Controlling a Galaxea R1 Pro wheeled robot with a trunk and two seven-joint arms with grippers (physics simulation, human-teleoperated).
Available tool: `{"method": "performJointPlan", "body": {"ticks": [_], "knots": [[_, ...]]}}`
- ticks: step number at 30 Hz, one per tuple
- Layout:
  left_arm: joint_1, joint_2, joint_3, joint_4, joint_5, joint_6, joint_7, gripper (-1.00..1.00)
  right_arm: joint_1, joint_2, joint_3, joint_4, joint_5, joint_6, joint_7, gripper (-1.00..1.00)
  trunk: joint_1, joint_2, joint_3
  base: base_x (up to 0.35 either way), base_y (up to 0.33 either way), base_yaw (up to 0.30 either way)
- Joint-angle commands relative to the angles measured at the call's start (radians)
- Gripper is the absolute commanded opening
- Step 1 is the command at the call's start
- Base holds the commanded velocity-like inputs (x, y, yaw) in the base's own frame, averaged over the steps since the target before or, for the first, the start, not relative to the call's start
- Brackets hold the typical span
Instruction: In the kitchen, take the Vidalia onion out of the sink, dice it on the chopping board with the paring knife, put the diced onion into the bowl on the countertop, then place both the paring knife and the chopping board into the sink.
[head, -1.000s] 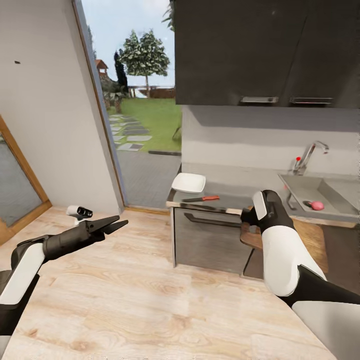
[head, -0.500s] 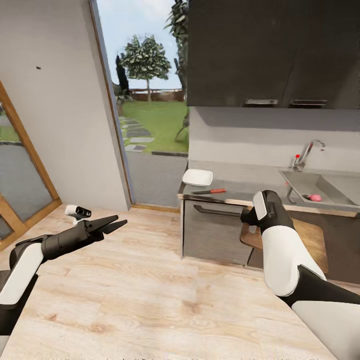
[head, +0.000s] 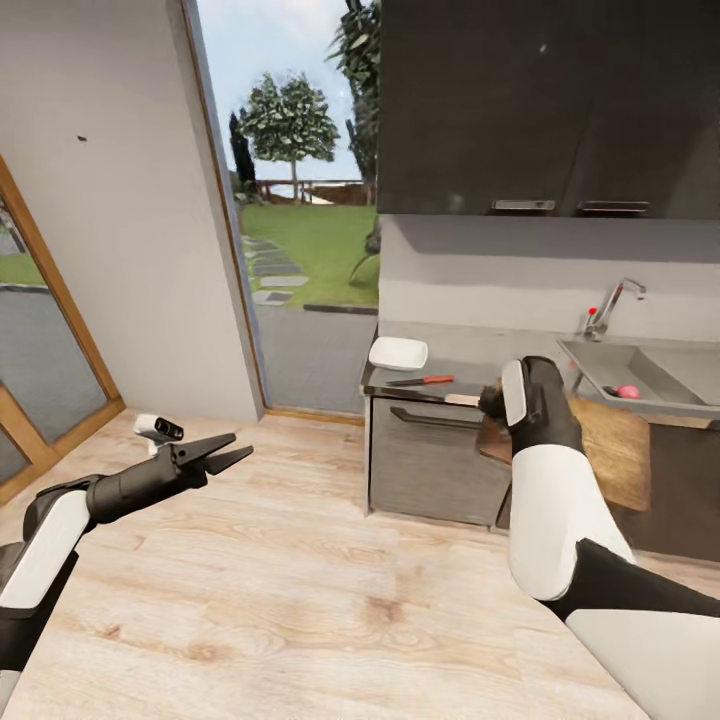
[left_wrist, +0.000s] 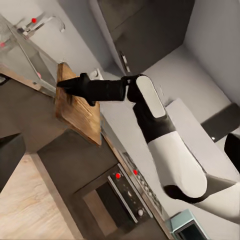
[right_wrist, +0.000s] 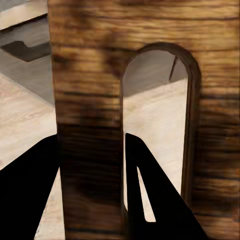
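Observation:
My right gripper (right_wrist: 92, 165) is shut on the brown chopping board (head: 612, 450), clamping the strip beside its handle slot (right_wrist: 155, 115). The board hangs in the air in front of the cabinets, below the countertop (head: 480, 372). The left wrist view shows that gripper (left_wrist: 65, 84) on the board's edge (left_wrist: 75, 110). On the countertop's left end sit the white bowl (head: 398, 352) and the paring knife (head: 422, 380). The pinkish onion (head: 628, 391) lies in the sink (head: 655, 372) under the faucet (head: 605, 310). My left gripper (head: 222, 454) is open over the floor, holding nothing.
Dark wall cabinets (head: 540, 100) hang above the counter. An open doorway (head: 300, 250) to a garden lies left of the counter, with a wood-framed glass door (head: 40, 340) at far left. An oven with red knobs (left_wrist: 125, 192) stands nearby. Wooden floor (head: 300, 600) spreads ahead.
The whole view has shifted with the camera, and the counter now looks farther off. My right arm has raised the chopping board a little. The left arm keeps its pose.

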Motion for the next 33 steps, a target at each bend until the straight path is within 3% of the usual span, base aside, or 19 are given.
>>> {"method": "performJointPlan", "body": {"ticks": [1,3,4,5,7,11,16,17,18,19,20,21,23,33], "knots": [[-0.001,0.000,0.000,0.002,0.000,0.004,-0.003,1.00,-0.001,0.010,0.035,-0.054,0.007,0.005,0.003,-1.00,0.001,-0.002,-0.002,-0.020,0.007,0.000],[-0.001,0.000,0.000,0.008,-0.001,0.005,-0.002,1.00,0.000,0.010,0.142,-0.147,0.006,0.005,0.005,-1.00,0.001,-0.002,-0.002,-0.079,0.047,0.000],[-0.001,0.000,0.000,0.012,-0.002,0.005,0.002,1.00,0.000,0.010,0.265,-0.214,0.005,0.005,0.004,-1.00,0.001,-0.002,-0.002,-0.054,0.028,0.000],[-0.001,0.000,0.000,0.012,-0.002,0.005,0.003,1.00,0.000,0.010,0.298,-0.230,0.005,0.005,0.004,-1.00,0.001,-0.002,-0.002,-0.027,0.014,0.000],[-0.001,0.000,0.000,0.013,-0.003,0.004,0.004,1.00,0.000,0.010,0.311,-0.248,0.004,0.005,0.004,-1.00,0.001,-0.002,-0.002,-0.017,0.009,0.000],[-0.001,0.000,0.000,0.013,-0.003,0.004,0.004,1.00,-0.001,0.010,0.276,-0.262,0.002,0.005,0.006,-1.00,0.001,-0.002,-0.002,-0.004,0.002,0.000],[-0.001,0.000,0.000,0.013,-0.002,0.004,0.004,1.00,0.002,0.010,0.264,-0.262,0.000,0.005,0.030,-1.00,0.001,-0.002,-0.002,0.000,0.000,0.000],[-0.001,0.000,0.000,0.013,-0.002,0.004,0.003,1.00,0.005,0.010,0.263,-0.263,-0.002,0.005,0.056,-1.00,0.001,-0.002,-0.002,0.000,0.000,0.000],[0.000,0.000,0.000,0.013,-0.003,0.004,0.003,1.00,0.039,0.010,0.261,-0.284,-0.045,0.005,0.186,-1.00,0.001,-0.002,-0.002,0.000,0.000,0.000],[0.000,0.001,0.000,0.013,-0.004,0.005,0.003,1.00,0.051,0.010,0.263,-0.295,-0.058,0.005,0.220,-1.00,0.001,-0.002,-0.002,0.000,0.000,0.000],[0.000,0.001,0.000,0.013,-0.006,0.005,0.003,1.00,0.093,0.010,0.267,-0.342,-0.087,0.005,0.324,-1.00,0.001,-0.002,-0.002,0.000,0.000,0.000],[0.000,0.002,0.000,0.013,-0.007,0.005,0.004,1.00,0.123,0.010,0.270,-0.378,-0.099,0.005,0.384,-1.00,0.001,-0.002,-0.002,0.000,0.000,0.000],[0.000,0.005,0.000,0.013,-0.010,0.004,0.004,1.00,0.184,0.010,0.303,-0.449,-0.115,0.005,0.482,-1.00,0.001,-0.002,-0.002,0.000,0.000,0.000],[0.000,0.008,-0.002,0.013,-0.002,0.005,0.000,1.00,0.207,0.010,0.320,-0.477,-0.119,0.005,0.514,-1.00,0.001,-0.002,-0.002,0.000,0.000,0.000]]}}
